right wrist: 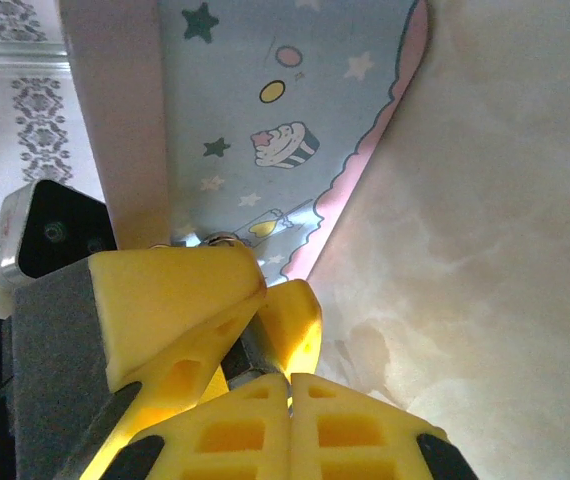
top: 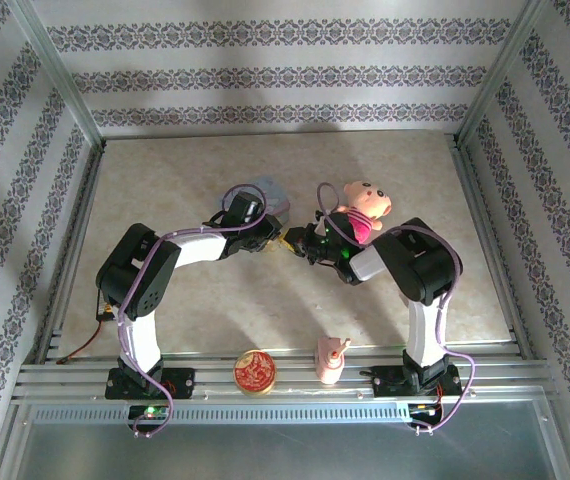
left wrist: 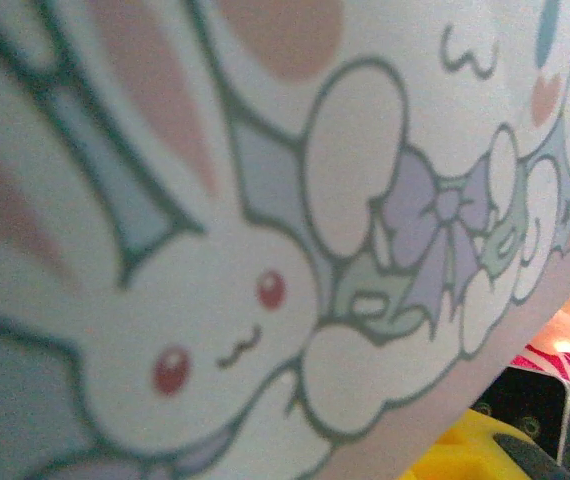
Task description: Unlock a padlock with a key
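We find the padlock (right wrist: 249,348) clamped between the left gripper's (top: 268,243) yellow fingers (right wrist: 180,300), mostly hidden by them. The right gripper (right wrist: 290,388) sits just beside it, pads pressed together. The pale blue tin (right wrist: 265,100) directly behind carries stars, a cupcake and a rabbit; we can read no lettering. A plush doll (top: 363,208) crowds the right arm. Bare table (top: 265,310) lies toward the bases.
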